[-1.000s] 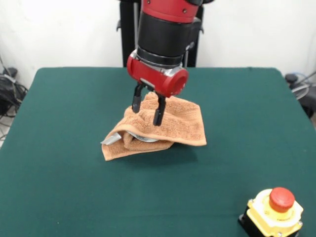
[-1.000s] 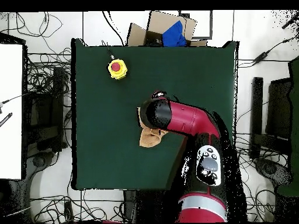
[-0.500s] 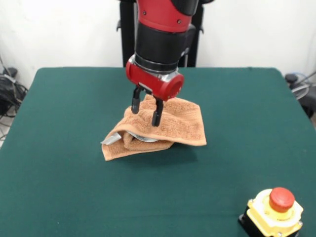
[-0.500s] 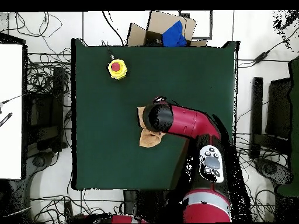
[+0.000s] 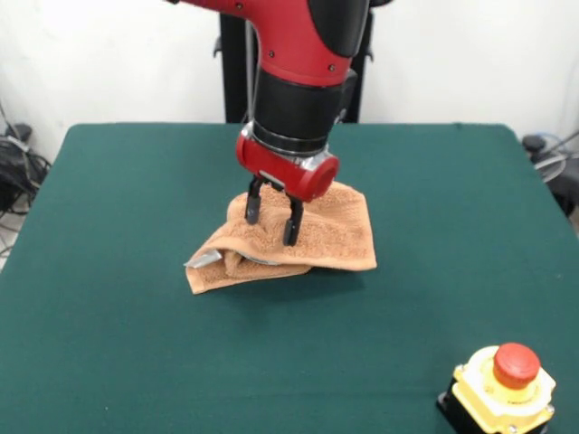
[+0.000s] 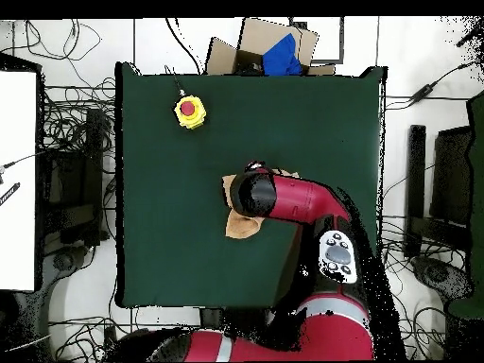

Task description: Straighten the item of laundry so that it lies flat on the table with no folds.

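Note:
The orange-tan towel [image 5: 326, 231] lies crumpled and folded over itself near the middle of the dark green table [image 5: 109, 344]. A grey-white tag [image 5: 203, 259] sticks out at its left edge. My gripper [image 5: 272, 221] hangs straight down over the towel's left part with its two black fingers apart, their tips at the cloth's top fold; it is open. In the overhead view the arm's head [image 6: 253, 193] covers most of the towel [image 6: 242, 226], and tan parts show on several sides of it.
A yellow box with a red stop button [image 5: 503, 384] stands at the table's near right corner; it also shows in the overhead view [image 6: 189, 110]. Cardboard boxes [image 6: 269, 47] and cables lie off the table.
My gripper has come down onto the towel and shifted slightly right. The towel's upper fold is pressed lower. The arm's upper links have swung round in the overhead view.

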